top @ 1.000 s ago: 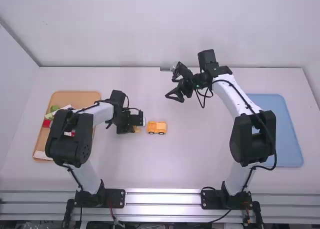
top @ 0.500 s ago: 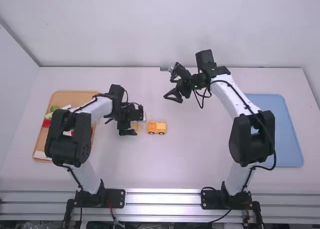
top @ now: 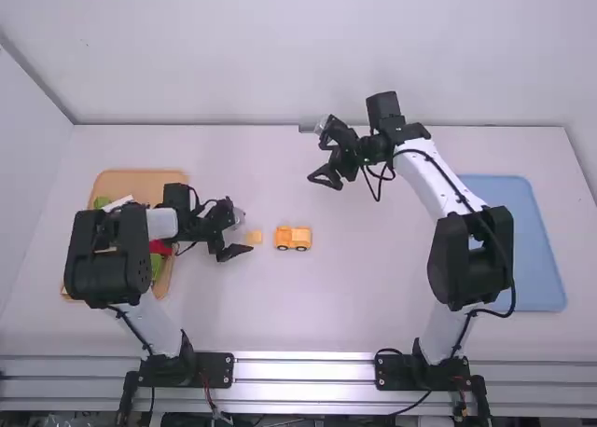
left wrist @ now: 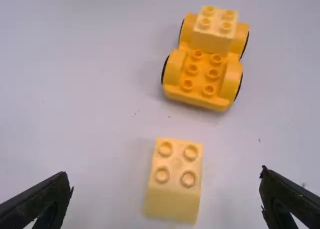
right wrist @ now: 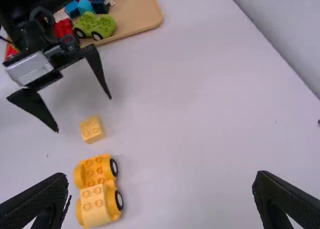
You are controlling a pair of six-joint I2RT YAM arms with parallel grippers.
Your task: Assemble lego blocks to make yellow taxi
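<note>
White table [top: 373, 278]: use as the pressing surface. Right gripper [right wrist: 161, 176]: fingers spread, empty, above the far part of the table; park clear of the work. Left gripper [right wrist: 84, 114]: fingers spread wide, empty, near the loose two-by-two block [left wrist: 175, 181]. For the likely pick, centre the fingers about the block, lower to wall height, close squarely on opposite sides, then lift straight up. Avoid clipping a corner, with likely skewing as a result. For mating, match stud rows to the chassis [left wrist: 202, 74] and press down level, without rolling the wheels. Chassis: deep yellow, upright on black-tyred wheels, near the middle of the table between the arms, with rounded fenders and six exposed studs at one end. Mounted two-by-two block [left wrist: 215, 31]: paler yellow, apparently seated at the other end. Loose two-by-two block: pale yellow, studs up, just beside the chassis, not touching.
</note>
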